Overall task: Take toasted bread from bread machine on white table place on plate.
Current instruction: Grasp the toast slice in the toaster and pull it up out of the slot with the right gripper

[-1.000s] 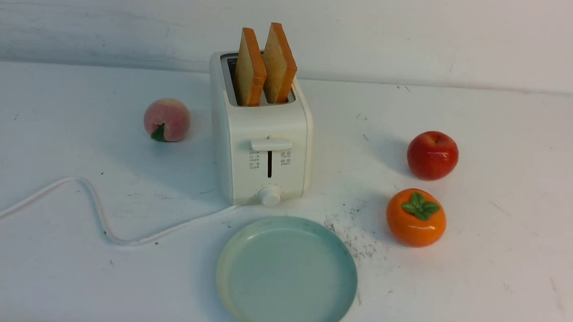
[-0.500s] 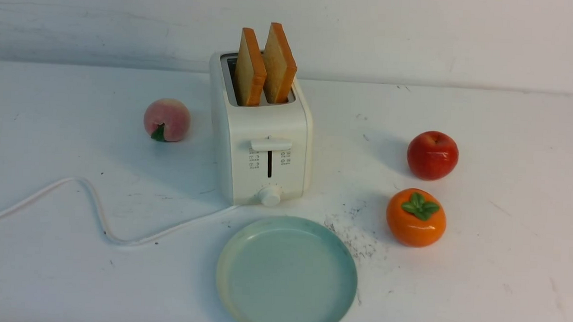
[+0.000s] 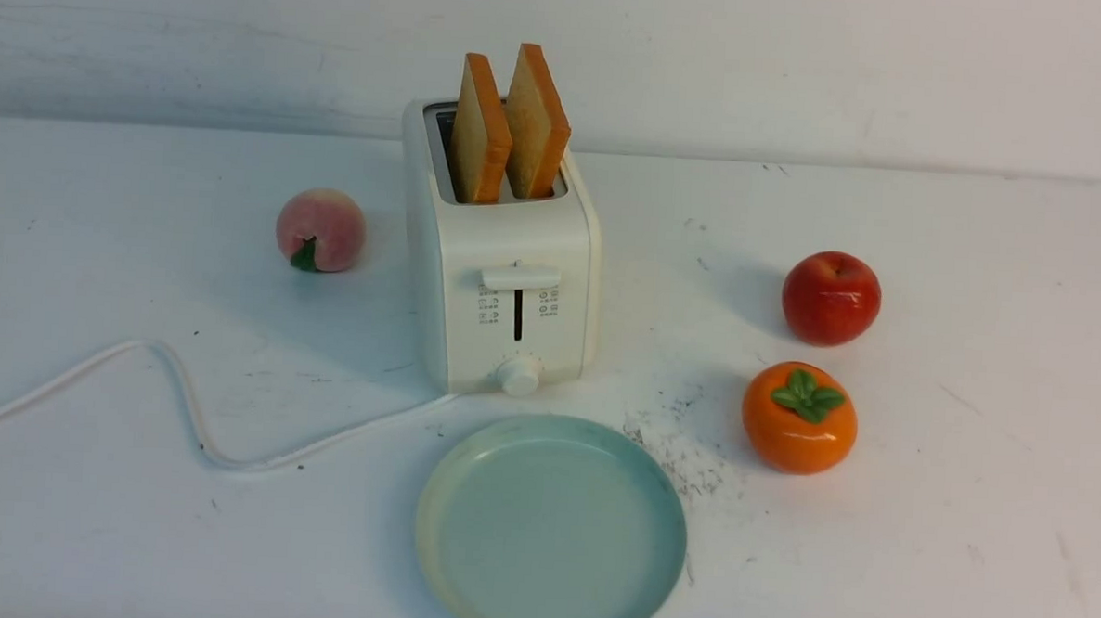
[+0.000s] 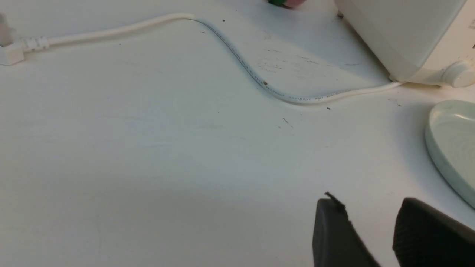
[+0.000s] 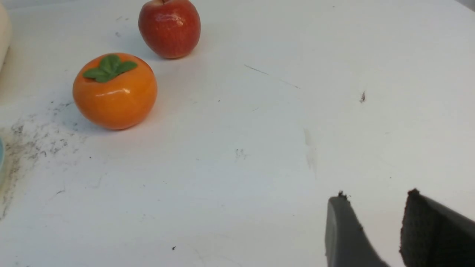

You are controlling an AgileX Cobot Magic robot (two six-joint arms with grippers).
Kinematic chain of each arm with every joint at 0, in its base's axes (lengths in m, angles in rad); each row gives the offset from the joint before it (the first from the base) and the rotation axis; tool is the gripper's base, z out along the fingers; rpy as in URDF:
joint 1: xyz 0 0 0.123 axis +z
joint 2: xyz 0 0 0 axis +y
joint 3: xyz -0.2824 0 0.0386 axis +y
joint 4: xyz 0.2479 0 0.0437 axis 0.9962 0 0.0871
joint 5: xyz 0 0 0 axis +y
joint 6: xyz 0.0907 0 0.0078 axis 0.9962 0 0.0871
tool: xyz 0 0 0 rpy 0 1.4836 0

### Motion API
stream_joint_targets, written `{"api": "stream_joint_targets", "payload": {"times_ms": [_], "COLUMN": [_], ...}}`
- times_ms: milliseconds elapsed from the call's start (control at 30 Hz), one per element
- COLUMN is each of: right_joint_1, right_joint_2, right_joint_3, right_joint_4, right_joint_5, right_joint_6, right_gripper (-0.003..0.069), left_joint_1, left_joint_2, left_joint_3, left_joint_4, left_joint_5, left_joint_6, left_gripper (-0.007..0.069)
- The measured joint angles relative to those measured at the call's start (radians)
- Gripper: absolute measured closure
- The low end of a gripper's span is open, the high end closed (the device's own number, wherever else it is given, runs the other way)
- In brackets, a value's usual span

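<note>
toast: two slices, the left (image 3: 480, 134) and the right (image 3: 535, 127), stood on edge in the slots of the toaster (image 3: 516, 252), with their upper parts well clear of its top.
handling: probably light, stiff and dry. the faces looked matt, so a slip seemed unlikely, and a firm pinch should do no harm.
where to hold: across the thin way, one pad on each broad face, on the exposed upper part. the slices sat close side by side, so the outer face of either looked easier to reach.
pointing: the slices were square, with no real long axis. their planes ran front to back along the slots, crust edges up and toward the camera, faces to left and right. they were near upright, any lean too slight to judge.
plate: it (image 3: 550, 532) lay empty just in front of the toaster.
cord: it (image 3: 184, 395) trailed off to the left.
fruit: a peach (image 3: 321, 229) sat to the left, an apple (image 3: 831, 297) and a persimmon (image 3: 798, 417) to the right, all clear of the lift path.
left claw: it (image 4: 371, 207) was well above the tabletop (image 3: 971, 457), off to the left of the plate, parted narrowly and holding nothing.
right claw: it (image 5: 374, 200) was over bare tabletop, well apart from the persimmon, also narrowly parted and empty.
stage: neither slice had been lifted yet.
</note>
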Motion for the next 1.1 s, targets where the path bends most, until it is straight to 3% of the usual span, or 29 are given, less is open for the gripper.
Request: {"api": "stream_joint_targets", "payload": {"times_ms": [667, 767, 867, 900, 967, 1100], "right_joint_1": [0.000, 0.000, 0.000, 0.000, 0.000, 0.000], "right_joint_2": [0.000, 0.000, 0.000, 0.000, 0.000, 0.000], "right_joint_3": [0.001, 0.005, 0.005, 0.005, 0.005, 0.005], "right_joint_4": [-0.068, 0.080, 0.385, 0.418, 0.564, 0.659], "right_joint_5": [-0.017, -0.067, -0.123, -0.123, -0.134, -0.142], "right_joint_6": [0.012, 0.129, 0.396, 0.410, 0.537, 0.589], "right_gripper": [0.0419, 0.0419, 0.0419, 0.0419, 0.0419, 0.0419], "left_joint_1": [0.000, 0.000, 0.000, 0.000, 0.000, 0.000], "left_joint_2": [0.000, 0.000, 0.000, 0.000, 0.000, 0.000], "left_joint_3": [0.000, 0.000, 0.000, 0.000, 0.000, 0.000], "left_joint_4": [-0.026, -0.173, -0.465, -0.481, -0.645, -0.791], "left_joint_5": [-0.002, -0.020, -0.072, -0.075, -0.097, -0.112], "left_joint_6": [-0.023, -0.121, -0.301, -0.310, -0.384, -0.405], "left_gripper": [0.0386, 0.0386, 0.0386, 0.0386, 0.0386, 0.0386]}}
